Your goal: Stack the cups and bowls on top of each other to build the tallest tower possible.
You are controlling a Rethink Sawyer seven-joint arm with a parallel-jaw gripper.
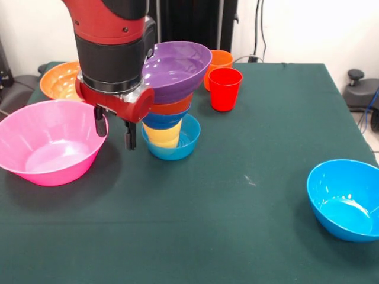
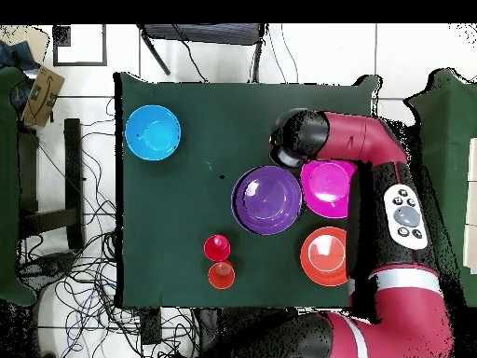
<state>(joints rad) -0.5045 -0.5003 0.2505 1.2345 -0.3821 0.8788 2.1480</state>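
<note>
Gripper [image 1: 114, 130] empty, fingers spread, hanging between pink bowl [image 1: 47, 142] at its nine o'clock and tower [image 1: 172, 100] at three. Purple bowl [image 1: 177, 68] tilted on top, so best lift clear without brushing stack. Bright blue bowl [image 1: 346, 198] well apart at four o'clock, a likely next fetch.

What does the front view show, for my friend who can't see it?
A tilted tower of a small blue bowl, yellow cup, more bowls and a purple bowl on top stands on a green table, with the robot's open gripper beside it. Around sit a pink bowl, bright blue bowl and red cup.
</note>
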